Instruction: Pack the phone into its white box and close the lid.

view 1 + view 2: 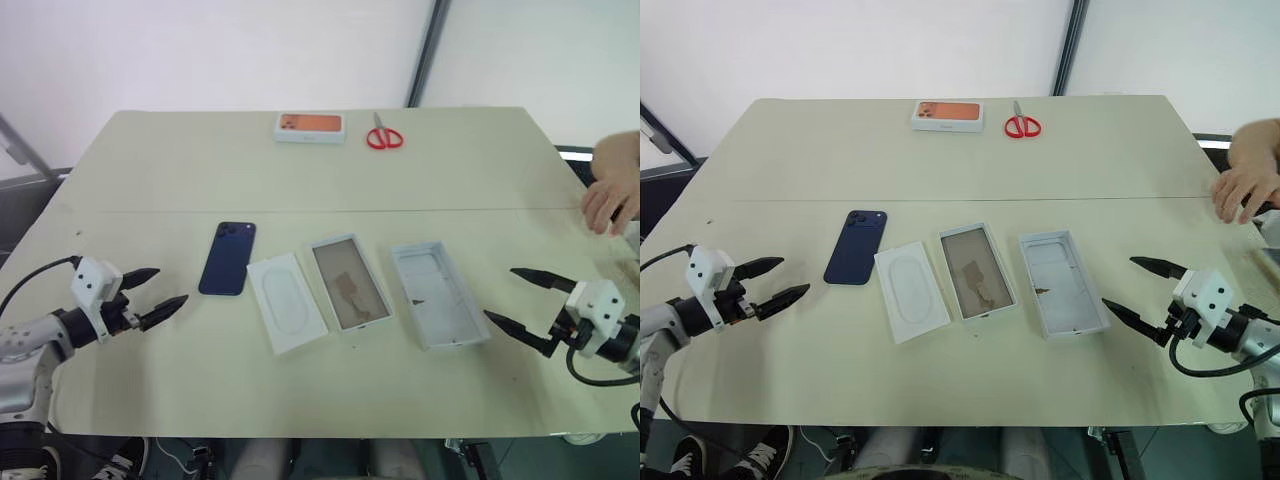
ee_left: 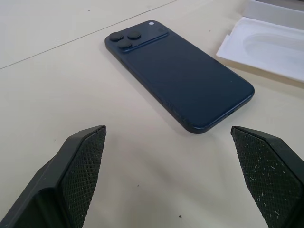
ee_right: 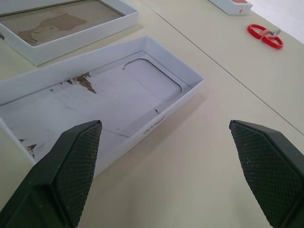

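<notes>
1. We found the phone (image 1: 228, 258) lying back-up on the worktop (image 1: 320, 170), just left of a flat white card (image 1: 287, 303).
2. The white box (image 1: 349, 282) sat beside the card, and the lid (image 1: 438, 294) lay inside-up to its right.
3. Our left end effector (image 1: 152, 293) stood open and empty near the phone.
4. Our right end effector (image 1: 527, 300) stood open and empty near the lid.
</notes>
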{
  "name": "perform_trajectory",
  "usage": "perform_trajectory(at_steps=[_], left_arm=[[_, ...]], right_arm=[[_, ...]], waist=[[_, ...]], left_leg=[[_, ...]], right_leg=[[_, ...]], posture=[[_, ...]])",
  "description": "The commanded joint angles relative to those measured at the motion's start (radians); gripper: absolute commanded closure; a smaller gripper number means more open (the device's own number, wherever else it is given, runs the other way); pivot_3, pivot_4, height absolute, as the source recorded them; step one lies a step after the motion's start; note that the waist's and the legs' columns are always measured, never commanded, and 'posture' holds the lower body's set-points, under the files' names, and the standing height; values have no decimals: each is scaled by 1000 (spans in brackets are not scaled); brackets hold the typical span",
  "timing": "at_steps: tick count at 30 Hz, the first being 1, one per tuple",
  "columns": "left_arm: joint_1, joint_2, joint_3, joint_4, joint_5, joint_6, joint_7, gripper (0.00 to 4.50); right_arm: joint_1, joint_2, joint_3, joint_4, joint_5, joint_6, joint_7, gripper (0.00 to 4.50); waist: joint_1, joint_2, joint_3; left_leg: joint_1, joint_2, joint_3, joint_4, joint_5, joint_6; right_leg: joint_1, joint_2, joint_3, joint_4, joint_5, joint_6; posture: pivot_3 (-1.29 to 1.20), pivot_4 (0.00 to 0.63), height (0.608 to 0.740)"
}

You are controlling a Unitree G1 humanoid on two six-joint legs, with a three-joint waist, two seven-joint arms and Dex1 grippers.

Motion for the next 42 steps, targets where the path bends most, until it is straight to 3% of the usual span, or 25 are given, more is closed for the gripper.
perform_trajectory(at_steps=[1, 16, 24, 27, 29, 35, 42], left_arm=[[-9, 3, 37, -27, -7, -42, 8, 61], [-34, 4, -11, -57, -11, 9, 18, 61], [7, 20, 2, -215, -123, 285, 26, 61], [74, 83, -29, -296, -135, 441, 9, 61], [104, 75, 2, -368, -239, 555, 12, 61], [48, -21, 58, -512, -480, 821, 212, 61], [83, -131, -32, -581, -507, 968, 435, 61]], right_arm=[[-13, -11, -13, -10, 5, -17, 0, 0], [-19, -6, 9, -44, -10, -7, -16, 0], [-14, -9, 39, -115, 9, 43, -7, 0], [-13, 8, 78, -195, 25, 83, -8, 0], [-14, 36, 118, -268, 25, 104, -33, 0], [-49, 40, 202, -359, -16, 129, -49, 0], [-149, 32, 307, -424, -44, 192, -51, 0]], waist=[[0, 0, 0], [0, 0, 0], [0, 0, 0], [-6, 0, 0], [-8, 1, 1], [4, 2, 2], [-5, 2, 3]], left_leg=[[0, 0, 0, 0, 0, 0], [0, 0, 0, 0, 0, 0], [0, 0, 0, 0, 0, 0], [0, 0, 0, 0, 0, 0], [0, 0, 0, -1, 0, 0], [0, 0, -1, 2, 0, 0], [0, 0, 1, 0, 0, 0]], right_leg=[[0, 0, 0, 0, 0, 0], [0, 0, 0, 0, 0, 1], [0, 0, 0, 0, 1, 2], [0, 0, 0, 0, 1, 2], [0, 0, 1, 0, 0, 1], [0, 0, 1, 0, 0, -1], [0, 0, 1, 0, 0, 0]], posture=[[0, 150, 740], [0, 150, 740], [0, 150, 740], [0, 150, 740], [0, 150, 740], [0, 150, 740], [0, 150, 740]])
